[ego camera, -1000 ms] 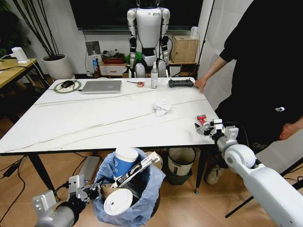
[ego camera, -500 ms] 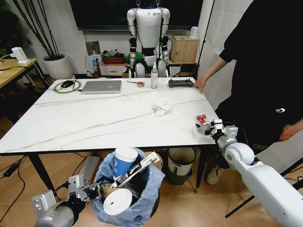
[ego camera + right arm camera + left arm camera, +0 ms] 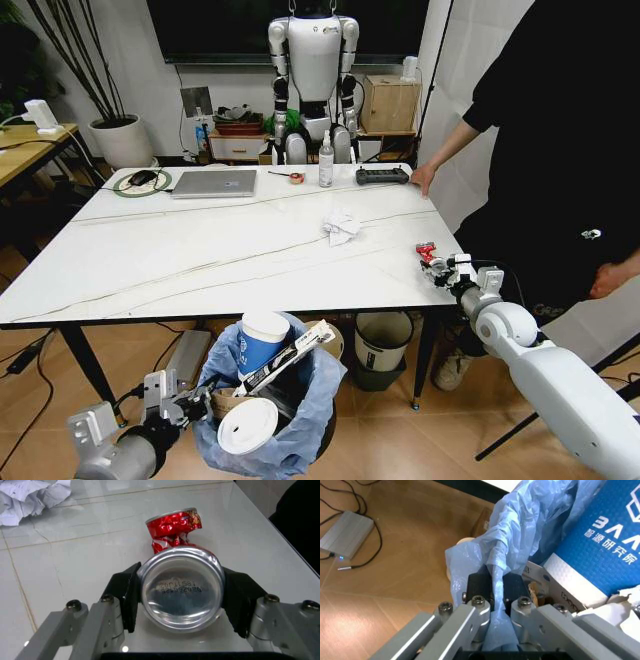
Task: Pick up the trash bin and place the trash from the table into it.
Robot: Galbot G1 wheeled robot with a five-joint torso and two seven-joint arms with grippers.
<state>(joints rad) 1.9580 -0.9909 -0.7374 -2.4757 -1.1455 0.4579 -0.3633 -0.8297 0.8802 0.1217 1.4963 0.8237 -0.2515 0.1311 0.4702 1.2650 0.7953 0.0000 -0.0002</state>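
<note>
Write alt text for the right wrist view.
The right pincer grips a crushed red aluminium drink can by its base end, its black pads pressed to either side, on the glossy white veined table. A crumpled white tissue lies farther off on it.

Can (image 3: 427, 251) near table's (image 3: 180, 250) right edge.

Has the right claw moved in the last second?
Yes. The right claw, closing on the can, slid slightly right along the table edge, toward the corner, away from the tissue.
</note>
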